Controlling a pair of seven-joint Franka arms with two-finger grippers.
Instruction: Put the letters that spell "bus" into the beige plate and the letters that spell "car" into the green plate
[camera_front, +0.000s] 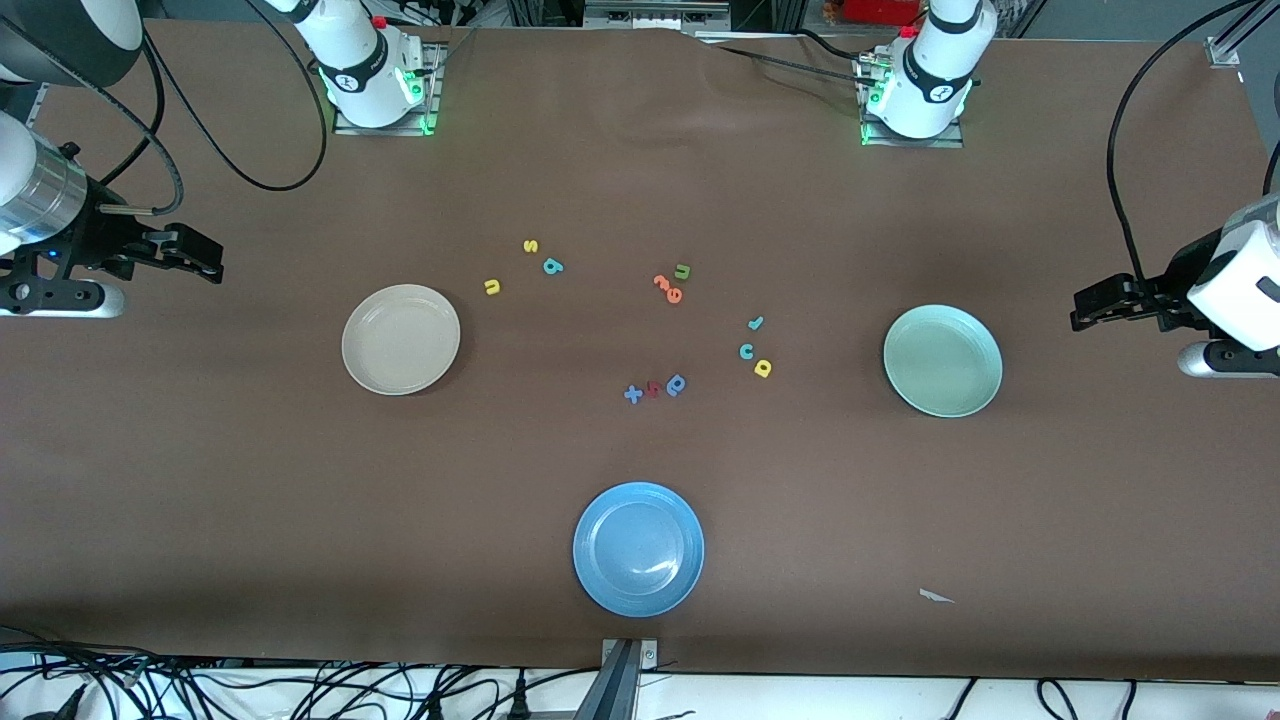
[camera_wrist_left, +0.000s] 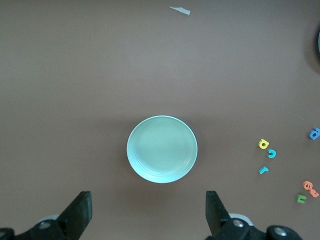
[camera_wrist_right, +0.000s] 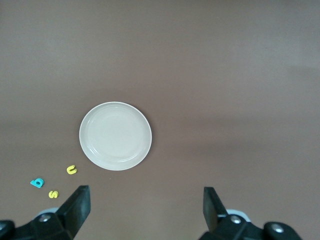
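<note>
While both hands wait open, the left hand (camera_front: 1085, 308) past the green plate (camera_front: 942, 360) at its worktop end and the right hand (camera_front: 205, 262) past the beige plate (camera_front: 400, 339), each tiny letter is best pinched squarely. Three "bus" letters (camera_front: 530, 246) lie beside beige, three "car" letters (camera_front: 747, 351) near green; three plates are counted.

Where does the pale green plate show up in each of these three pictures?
Front view: the green plate lies toward the left arm's end of the table, empty.
Left wrist view: it sits mid-picture, just above the open left gripper.
Right wrist view: not in it; only the beige plate shows there.
Shared landmark: the teal c, lying between a yellow a and a teal r.
</note>
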